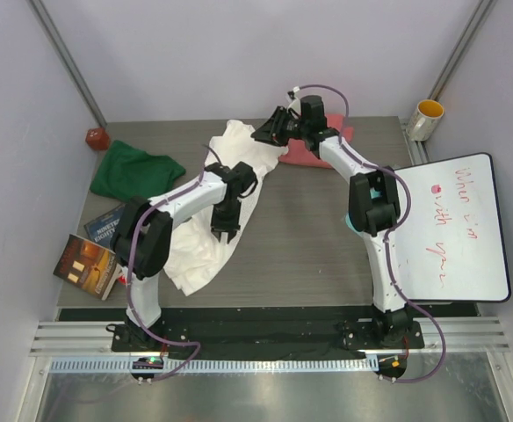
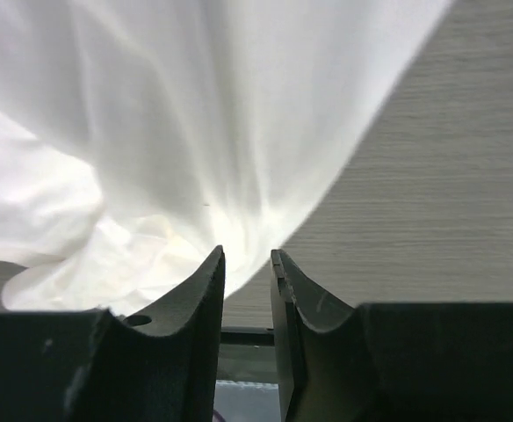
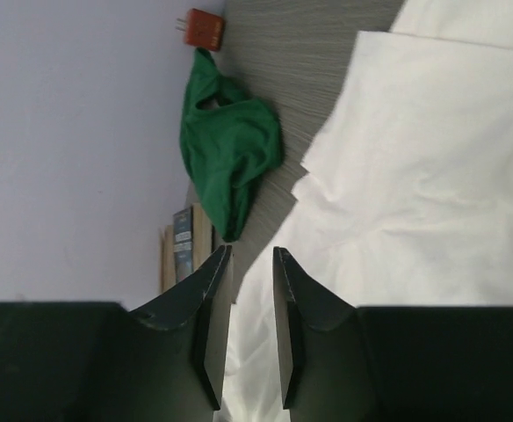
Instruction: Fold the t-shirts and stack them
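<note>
The large white t-shirt (image 1: 205, 246) lies rumpled in a long strip from the table's back middle toward the front left. The dark green t-shirt (image 1: 133, 171) is bunched at the left. The coral-pink t-shirt (image 1: 314, 154) lies at the back, partly under the right arm. My left gripper (image 1: 224, 233) hovers over the white shirt's right edge; in the left wrist view it (image 2: 248, 255) is open a narrow gap and empty, with white cloth (image 2: 195, 132) beyond it. My right gripper (image 1: 265, 134) is above the white shirt's top end; in the right wrist view it (image 3: 250, 251) is slightly open and empty over white cloth (image 3: 415, 176), with the green shirt (image 3: 226, 149) beyond.
Two books (image 1: 90, 259) lie at the left front edge. A small red object (image 1: 97, 138) sits at the back left. A yellow mug (image 1: 428, 119) stands at the back right. A whiteboard (image 1: 454, 229) with red writing lies at the right. A teal patch (image 1: 353, 221) shows beside the right arm.
</note>
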Robot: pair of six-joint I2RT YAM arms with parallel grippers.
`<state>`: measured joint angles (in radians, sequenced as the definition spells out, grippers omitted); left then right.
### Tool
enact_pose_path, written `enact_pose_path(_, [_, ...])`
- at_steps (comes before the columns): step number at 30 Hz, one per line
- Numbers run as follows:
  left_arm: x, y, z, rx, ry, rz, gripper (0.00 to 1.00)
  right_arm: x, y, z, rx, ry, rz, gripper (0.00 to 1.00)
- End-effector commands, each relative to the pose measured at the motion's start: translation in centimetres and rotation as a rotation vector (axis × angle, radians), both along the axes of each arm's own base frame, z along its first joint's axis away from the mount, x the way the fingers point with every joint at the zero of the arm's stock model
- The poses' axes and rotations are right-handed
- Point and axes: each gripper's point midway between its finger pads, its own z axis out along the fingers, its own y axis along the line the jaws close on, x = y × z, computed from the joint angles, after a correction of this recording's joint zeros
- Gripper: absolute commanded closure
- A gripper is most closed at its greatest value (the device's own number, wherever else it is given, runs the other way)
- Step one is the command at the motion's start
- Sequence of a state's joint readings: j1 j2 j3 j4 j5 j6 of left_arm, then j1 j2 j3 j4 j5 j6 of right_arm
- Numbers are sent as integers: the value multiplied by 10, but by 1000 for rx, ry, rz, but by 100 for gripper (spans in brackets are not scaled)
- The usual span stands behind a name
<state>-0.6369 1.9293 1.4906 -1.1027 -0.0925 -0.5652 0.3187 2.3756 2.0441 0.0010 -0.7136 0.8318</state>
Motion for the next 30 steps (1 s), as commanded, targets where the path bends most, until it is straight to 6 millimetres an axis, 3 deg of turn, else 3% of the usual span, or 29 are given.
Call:
enact_pose_path(1, [13,40,9,61,-54,44,72,13,-8,-61,-118,53,-27,71])
enact_pose_path(4, [20,54,7,96,-44,44,72,17,-4,-96,-134,111,-8,75])
enact_pose_path(8, [21,58,1,112,-24,39,76,16,-12,-126,-199,145,-38,77])
enact_pose_path(13, [2,53,-17,68,50,44,81,7,-24,-169,-291,243,-59,80])
enact_pose_path(14, [-2,54,-20,67,65,41,87,7,-26,-176,-308,253,-71,80])
enact_pose_path(17, [-15,56,-32,70,114,29,100,4,-28,-189,-325,277,-77,81])
enact_pose_path(20, [-24,58,-41,75,145,25,100,5,-20,-198,-318,291,-73,80])
enact_pose_path(22, [-30,56,-48,66,174,23,100,11,-9,-190,-292,277,-69,81])
enact_pose_path(25, [-39,54,-57,69,210,8,100,13,14,-197,-256,284,-55,81])
enact_pose_path(26, [-41,53,-58,66,220,3,100,16,26,-188,-234,266,-47,81])
enact_pose_path(27, [-45,52,-60,66,234,-6,100,15,31,-199,-218,276,-37,81])
enact_pose_path(30, [-54,44,-64,32,272,-21,100,19,39,-203,-162,294,-63,80])
